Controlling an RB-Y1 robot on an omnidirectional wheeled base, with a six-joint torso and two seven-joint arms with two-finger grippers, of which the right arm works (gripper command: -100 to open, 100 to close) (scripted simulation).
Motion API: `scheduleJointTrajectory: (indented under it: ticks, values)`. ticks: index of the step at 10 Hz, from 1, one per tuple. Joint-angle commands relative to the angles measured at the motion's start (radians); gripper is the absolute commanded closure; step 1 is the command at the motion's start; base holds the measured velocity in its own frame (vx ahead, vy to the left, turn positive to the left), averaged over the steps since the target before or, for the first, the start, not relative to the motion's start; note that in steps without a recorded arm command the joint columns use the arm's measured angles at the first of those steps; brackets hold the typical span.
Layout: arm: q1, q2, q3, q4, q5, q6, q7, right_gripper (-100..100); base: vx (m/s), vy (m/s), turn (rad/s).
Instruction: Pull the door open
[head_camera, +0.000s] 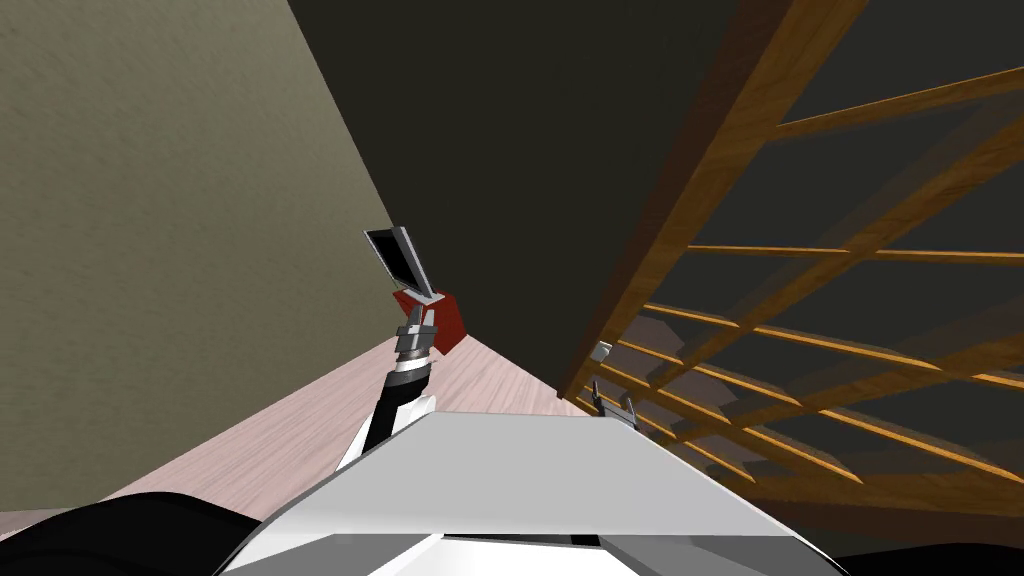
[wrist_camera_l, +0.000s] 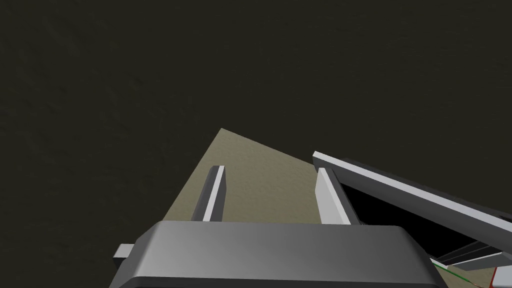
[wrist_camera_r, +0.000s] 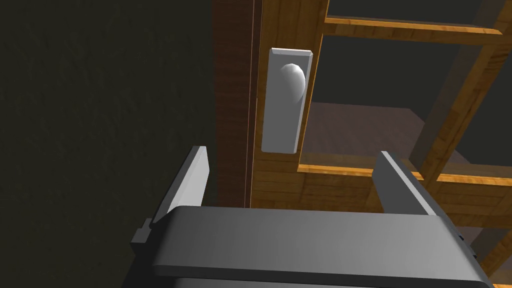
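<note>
The door (head_camera: 722, 158) is a wooden frame with a lattice of glass panes, standing to my right beside a dark wall. Its grey oval knob (wrist_camera_r: 293, 82) sits on a pale grey plate (wrist_camera_r: 280, 125) on the door's wooden stile (wrist_camera_r: 280, 185); in the head view the knob (head_camera: 601, 351) is small. My right gripper (wrist_camera_r: 295, 167) is open, a short way off the plate, with the knob ahead of it and between the lines of its fingers, touching nothing. In the head view the right gripper (head_camera: 612, 400) is just below the knob. My left gripper (wrist_camera_l: 272, 190) is open and holds nothing.
My left arm (head_camera: 403, 385) reaches forward toward a corner where a tilted grey-framed dark panel (head_camera: 400, 257) stands over a red box (head_camera: 448, 320). That panel (wrist_camera_l: 405, 192) lies close beside the left gripper. A khaki wall (head_camera: 150, 230) is on the left, with pale wood floor (head_camera: 300, 420) below.
</note>
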Motion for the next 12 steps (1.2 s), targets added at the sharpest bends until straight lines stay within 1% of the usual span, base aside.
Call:
scheduleJointTrajectory:
  ticks: [1, 4, 5, 6, 8, 9, 12]
  values:
    - [0.002, -0.006, 0.008, 0.028, -0.03, -0.014, -0.034, -100, 0.089, -0.094, 0.202]
    - [0.002, -0.017, 0.021, 0.078, -0.071, -0.038, -0.087, -100, 0.091, -0.094, 0.158]
    - [-0.001, -0.015, 0.019, 0.074, -0.063, -0.034, -0.077, -100, 0.036, -0.045, 0.025]
    - [-0.015, -0.034, 0.014, 0.102, -0.064, -0.032, -0.11, -100, 0.104, -0.013, -0.027]
    - [-0.029, -0.052, 0.01, 0.128, -0.064, -0.028, -0.139, -100, 0.134, -0.006, -0.02]
    - [-0.046, -0.074, 0.004, 0.158, -0.064, -0.022, -0.172, -100, 0.139, 0.009, -0.037]
    - [-0.072, -0.109, -0.005, 0.207, -0.063, -0.014, -0.226, -100, 0.128, -0.006, -0.024]
